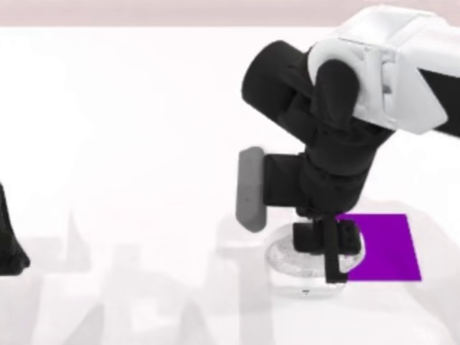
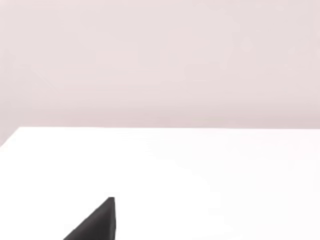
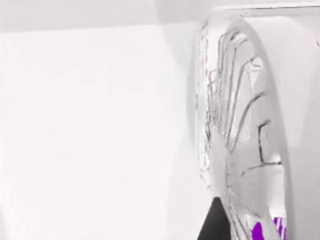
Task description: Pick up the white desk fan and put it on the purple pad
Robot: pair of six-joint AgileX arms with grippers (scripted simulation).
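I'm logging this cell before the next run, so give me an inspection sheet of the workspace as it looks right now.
Surface: white table, bare apart from the job's things.
Job's things: white desk fan at the purple pad's left edge, overlapping it; most of the pad uncovered.
Clutter: nothing seen.
End effectors: right end effector down on the fan, fingers either side of it; left arm parked at the table's left edge.
Cables: nothing seen.
Surroundings: plain pale wall beyond the table.
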